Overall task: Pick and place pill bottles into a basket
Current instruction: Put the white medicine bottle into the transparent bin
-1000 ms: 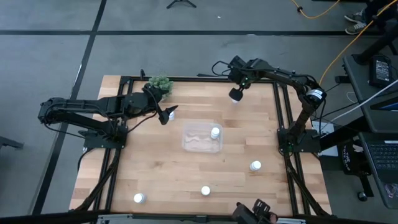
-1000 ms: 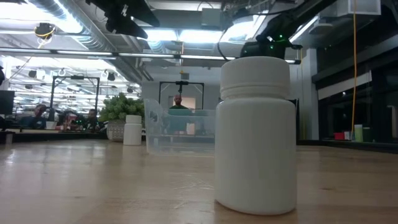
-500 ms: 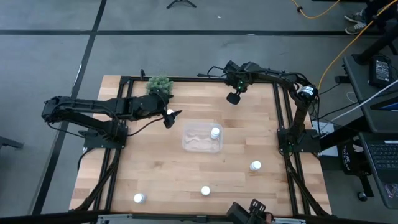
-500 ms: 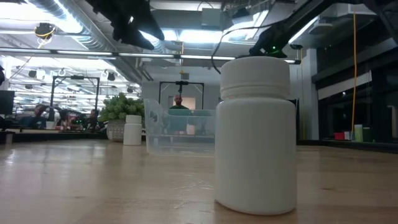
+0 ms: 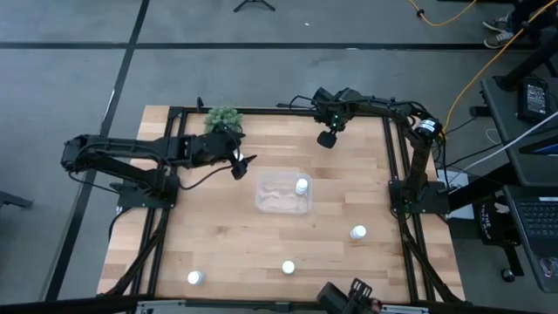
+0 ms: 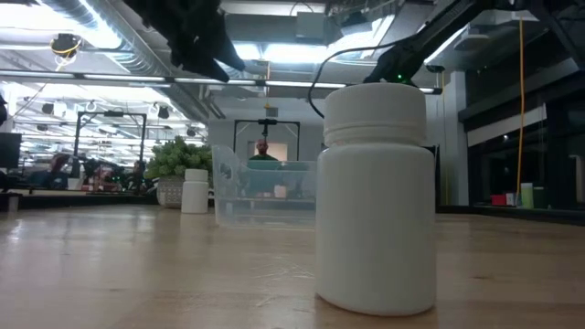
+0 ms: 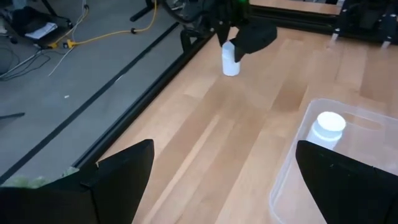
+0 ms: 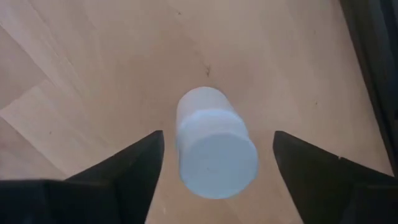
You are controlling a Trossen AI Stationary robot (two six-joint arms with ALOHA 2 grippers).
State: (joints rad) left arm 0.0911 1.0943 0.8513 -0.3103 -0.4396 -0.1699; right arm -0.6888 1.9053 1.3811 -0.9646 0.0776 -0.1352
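The clear basket [image 5: 281, 197] sits mid-table with one white pill bottle [image 5: 302, 185] upright inside, also seen in the left wrist view [image 7: 326, 126]. My right gripper [image 5: 329, 136] is open over another upright bottle [image 8: 215, 149] near the table's far edge. Its fingers stand on either side of the cap, apart from it. My left gripper [image 5: 241, 164] is open and empty above the table, left of the basket. Three more bottles [image 5: 357, 232] [image 5: 288, 267] [image 5: 194, 277] stand on the near half. One bottle [image 6: 195, 190] stands by the plant.
A green bushy plant [image 5: 224, 117] stands at the far left, just behind my left arm. Black frame rails [image 5: 401, 166] run along the table's sides. The nearest bottle [image 6: 376, 197] fills the middle of the low view. A person [image 6: 262, 151] shows far off in the room.
My right gripper has come down a little over the far bottle, which it now covers in the high view. My left gripper has gone slightly toward the table's right, nearer the basket. No bottle has moved.
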